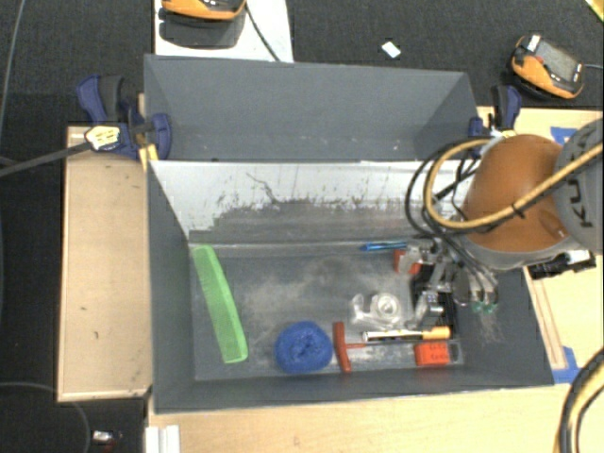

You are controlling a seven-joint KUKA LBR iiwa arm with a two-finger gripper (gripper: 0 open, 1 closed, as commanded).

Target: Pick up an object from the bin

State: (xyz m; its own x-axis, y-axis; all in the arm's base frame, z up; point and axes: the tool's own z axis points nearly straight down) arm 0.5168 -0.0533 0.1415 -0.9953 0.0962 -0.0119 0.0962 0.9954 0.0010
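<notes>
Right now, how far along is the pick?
Approach looks done: the hand is low in the grey metal bin, right side, by a clutter of a clear plastic piece, a thin silver bar and a small orange block. Under way: nothing I can see held. Left: grasp and lift. The green flat plastic strip and blue fuzzy ball lie apart, left.
</notes>
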